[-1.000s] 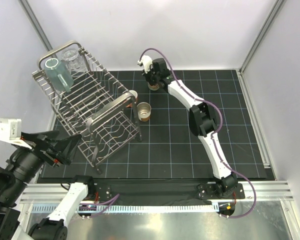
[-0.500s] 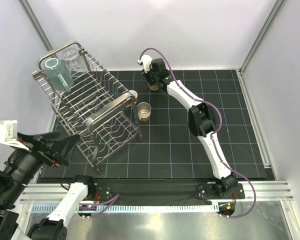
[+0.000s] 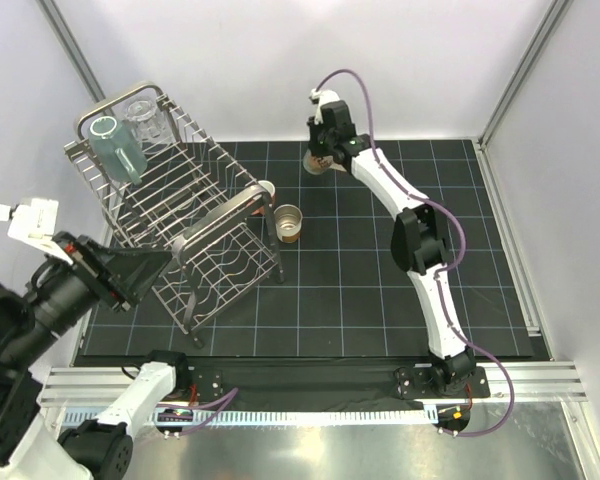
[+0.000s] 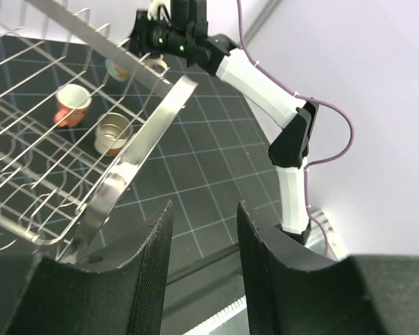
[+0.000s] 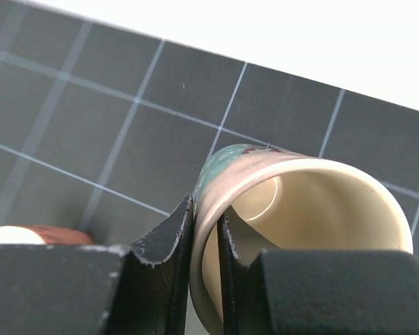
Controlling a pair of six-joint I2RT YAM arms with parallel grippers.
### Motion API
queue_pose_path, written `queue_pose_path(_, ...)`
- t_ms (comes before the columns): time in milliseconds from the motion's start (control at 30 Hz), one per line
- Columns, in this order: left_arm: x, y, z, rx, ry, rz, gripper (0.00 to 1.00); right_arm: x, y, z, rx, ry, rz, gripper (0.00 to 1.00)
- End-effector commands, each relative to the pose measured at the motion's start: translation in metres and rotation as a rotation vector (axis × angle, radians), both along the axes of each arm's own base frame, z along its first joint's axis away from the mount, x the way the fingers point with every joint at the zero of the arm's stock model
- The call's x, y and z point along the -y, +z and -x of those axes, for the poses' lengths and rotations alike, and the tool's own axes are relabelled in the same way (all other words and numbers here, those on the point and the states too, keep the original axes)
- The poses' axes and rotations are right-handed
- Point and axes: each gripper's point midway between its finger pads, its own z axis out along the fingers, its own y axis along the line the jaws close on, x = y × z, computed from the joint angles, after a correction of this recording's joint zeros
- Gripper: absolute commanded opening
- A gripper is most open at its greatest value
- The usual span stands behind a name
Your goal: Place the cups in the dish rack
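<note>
My right gripper (image 3: 325, 152) is shut on the rim of the cream mug (image 5: 300, 202), one finger inside and one outside. It holds the mug (image 3: 314, 166) tilted above the mat at the back. The dish rack (image 3: 220, 215) stands at the left with the grey-teal tumbler (image 3: 115, 148) and the clear glass (image 3: 142, 118) in its far end. The salmon-pink mug (image 3: 266, 189) and the small brown-based cup (image 3: 289, 222) stand on the mat by the rack's right side. My left gripper (image 4: 204, 237) hovers open and empty near the rack's front corner.
The rack's thick loop handle (image 4: 146, 132) crosses the left wrist view in front of the pink mug (image 4: 73, 105) and the brown-based cup (image 4: 114, 134). White walls and metal frame posts (image 3: 515, 70) close the cell. A black grid mat (image 3: 380, 290) covers the table.
My right gripper has lifted the cream mug and carried it a little to the right. The left arm has risen toward the rack and its jaws have narrowed.
</note>
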Motion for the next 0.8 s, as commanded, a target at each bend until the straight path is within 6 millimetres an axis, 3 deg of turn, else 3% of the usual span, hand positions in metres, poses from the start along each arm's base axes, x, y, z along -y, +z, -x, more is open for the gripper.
queue_pose_path(0, 0.018, -0.002, -0.002, -0.07, -0.122, 0.014, 0.41, 0.024, 0.175, 0.007, 0.245, -0.114, -0.329, 0.04)
queue_pose_path(200, 0.03, 0.008, -0.009, -0.047, -0.187, 0.057, 0.41, 0.039, 0.176, 0.017, 0.142, -0.183, -0.502, 0.04)
queue_pose_path(233, 0.03, 0.008, -0.01, -0.049, -0.187, 0.058, 0.41, 0.043, 0.185, 0.025, 0.139, -0.188, -0.514, 0.04)
queue_pose_path(300, 0.03, 0.01, -0.01, -0.051, -0.186, 0.058, 0.4, 0.045, 0.175, 0.036, 0.08, -0.219, -0.542, 0.04)
queue_pose_path(333, 0.03, 0.01, -0.013, -0.058, -0.187, 0.06, 0.39, 0.052, 0.189, 0.048, 0.079, -0.238, -0.563, 0.04)
queue_pose_path(367, 0.031, 0.011, -0.015, -0.058, -0.188, 0.06, 0.39, 0.054, 0.18, 0.055, 0.04, -0.268, -0.578, 0.04)
queue_pose_path(533, 0.038, 0.01, -0.029, -0.082, -0.22, 0.092, 0.36, 0.065, 0.175, 0.102, -0.115, -0.339, -0.651, 0.04)
queue_pose_path(567, 0.042, 0.012, -0.029, -0.081, -0.248, 0.105, 0.36, 0.07, 0.17, 0.121, -0.149, -0.361, -0.679, 0.04)
queue_pose_path(600, 0.045, 0.005, -0.037, -0.123, -0.253, 0.13, 0.35, 0.063, 0.166, 0.135, -0.202, -0.321, -0.717, 0.04)
queue_pose_path(633, 0.047, 0.009, -0.042, -0.106, -0.265, 0.145, 0.31, 0.06, 0.18, 0.141, -0.183, -0.298, -0.806, 0.04)
queue_pose_path(667, 0.051, 0.006, -0.044, -0.121, -0.285, 0.161, 0.28, 0.062, 0.152, 0.151, -0.238, -0.323, -0.81, 0.04)
queue_pose_path(700, 0.053, -0.001, -0.05, -0.17, -0.289, 0.188, 0.27, 0.064, 0.172, 0.169, -0.222, -0.295, -0.857, 0.04)
queue_pose_path(733, 0.055, 0.0, -0.055, -0.164, -0.3, 0.197, 0.26, 0.065, 0.179, 0.174, -0.22, -0.288, -0.915, 0.04)
queue_pose_path(767, 0.057, -0.002, -0.059, -0.179, -0.306, 0.209, 0.26, 0.067, 0.165, 0.183, -0.246, -0.302, -0.922, 0.04)
